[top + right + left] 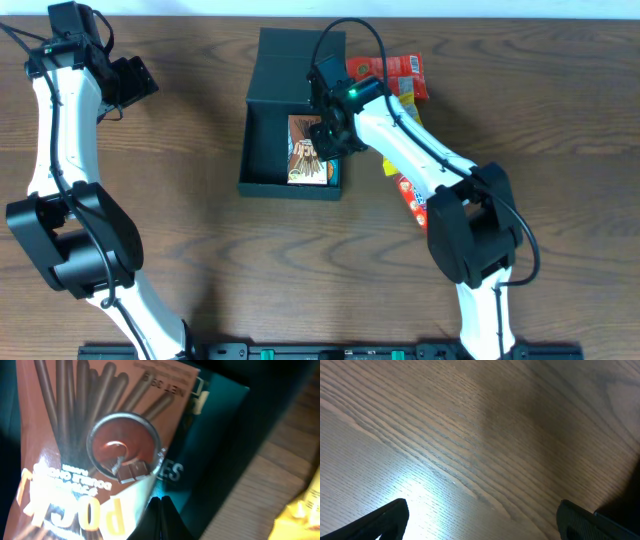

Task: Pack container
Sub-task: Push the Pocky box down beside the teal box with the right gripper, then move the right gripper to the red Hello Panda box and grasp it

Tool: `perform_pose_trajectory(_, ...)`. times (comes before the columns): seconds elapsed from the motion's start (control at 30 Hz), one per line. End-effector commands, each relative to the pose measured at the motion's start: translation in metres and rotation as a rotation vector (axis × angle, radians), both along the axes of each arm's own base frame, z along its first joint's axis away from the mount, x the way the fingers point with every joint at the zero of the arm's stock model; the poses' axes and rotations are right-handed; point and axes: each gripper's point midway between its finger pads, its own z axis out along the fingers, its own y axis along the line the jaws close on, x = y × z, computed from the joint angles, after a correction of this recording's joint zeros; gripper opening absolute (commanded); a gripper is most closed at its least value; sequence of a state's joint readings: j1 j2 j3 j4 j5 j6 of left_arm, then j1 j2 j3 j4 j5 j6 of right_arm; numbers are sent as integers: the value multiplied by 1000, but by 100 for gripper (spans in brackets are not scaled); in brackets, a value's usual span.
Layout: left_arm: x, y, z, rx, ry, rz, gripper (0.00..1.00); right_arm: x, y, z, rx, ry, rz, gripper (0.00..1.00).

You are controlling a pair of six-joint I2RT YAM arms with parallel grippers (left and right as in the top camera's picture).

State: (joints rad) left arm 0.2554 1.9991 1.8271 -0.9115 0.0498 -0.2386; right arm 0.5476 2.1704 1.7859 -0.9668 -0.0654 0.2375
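The dark container [247, 140] stands open at the table's middle, its lid [285, 65] tipped up at the back. Inside at its right lies a brown Pocky box [305, 160] on or against a bright-teal cookie box [335, 172]. My right gripper [325, 140] hovers over them, inside the container's right part. In the right wrist view its fingers [161, 510] are pressed together with nothing between them, by the Pocky box [90, 435] and teal box [210, 435]. My left gripper [140, 80] is open over bare wood [482, 515] at the far left.
Red snack packs [395, 72] lie right of the lid. A yellow pack [408, 190] and another red pack lie under my right arm, right of the container. A yellow pack's edge [307, 505] shows in the right wrist view.
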Motion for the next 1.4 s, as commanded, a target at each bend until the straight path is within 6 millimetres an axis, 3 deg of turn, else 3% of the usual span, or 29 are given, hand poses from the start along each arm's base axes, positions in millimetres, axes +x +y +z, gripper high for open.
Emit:
perform_pose_trajectory(0.0,1,3,13,7,-28,-1,96,-1,16,-5,66,26,13,1)
perform_pose_trajectory(0.2,1,3,13,7,-28,-1,96,-5,34,0,158,43,55,1)
perform_pose_trajectory(0.7,1,3,13,7,-28,-1,95,-16,49,1,163,46,119,1)
perform_pose_trajectory(0.87,1,3,13,7,-28,-1,95,-5,44,19,166,-8,129,1)
perform_pose_trajectory(0.97,0,3,13,7,-28,-1,96,18,23,40,151,-79,75,1)
perform_pose_trajectory(1.1,1,3,13,8,-28,-1,95,43,-30,61,137,-122,-5,1)
perform_pose_trajectory(1.37,3,3,14,10,-38,-1,95,35,-133,58,-22,-30,11,1)
